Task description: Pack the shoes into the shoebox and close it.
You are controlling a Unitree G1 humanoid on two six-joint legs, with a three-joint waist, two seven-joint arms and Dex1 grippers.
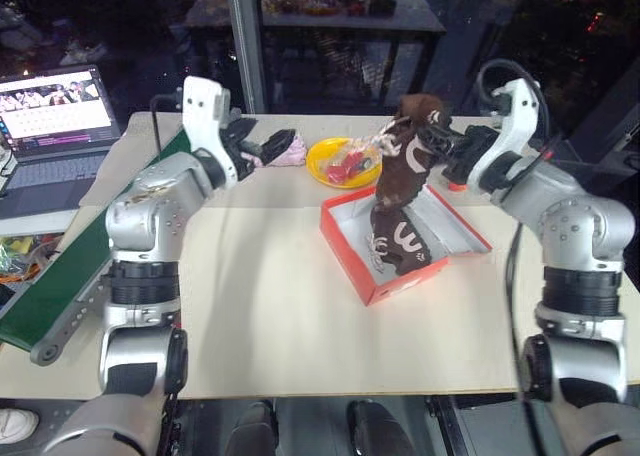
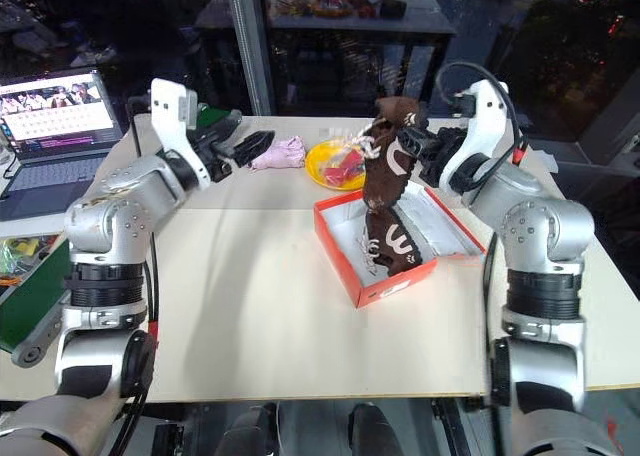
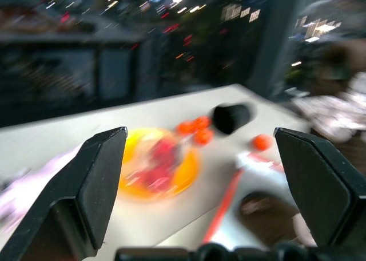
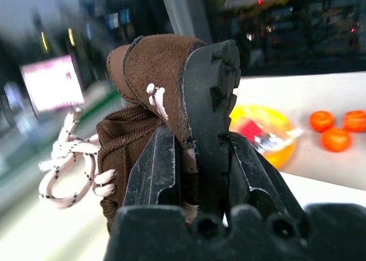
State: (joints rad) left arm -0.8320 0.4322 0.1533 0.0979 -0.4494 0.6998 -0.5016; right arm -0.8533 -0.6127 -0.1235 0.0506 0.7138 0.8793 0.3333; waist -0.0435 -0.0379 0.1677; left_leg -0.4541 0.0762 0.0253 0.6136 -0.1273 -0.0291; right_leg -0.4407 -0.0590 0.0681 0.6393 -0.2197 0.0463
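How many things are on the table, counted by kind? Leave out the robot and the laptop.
Shoes: 2 (one held up, one in the box)
Shoebox: 1
Yellow bowl: 1
Pink cloth bundle: 1
Small orange balls: 4
Black cup: 1
Green conveyor belt: 1
Clear bag of red things: 1
Total: 12

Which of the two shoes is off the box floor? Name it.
The upper shoe, clamped heel-first in the right gripper. The other shoe lies inside the shoebox beneath it.

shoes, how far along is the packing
Done: one shoe lies in the open shoebox. In hand: the right gripper grips the second shoe by its heel, above the box. The left gripper is open, empty, away to the side. Left: lower that shoe in, let go, close the lid.
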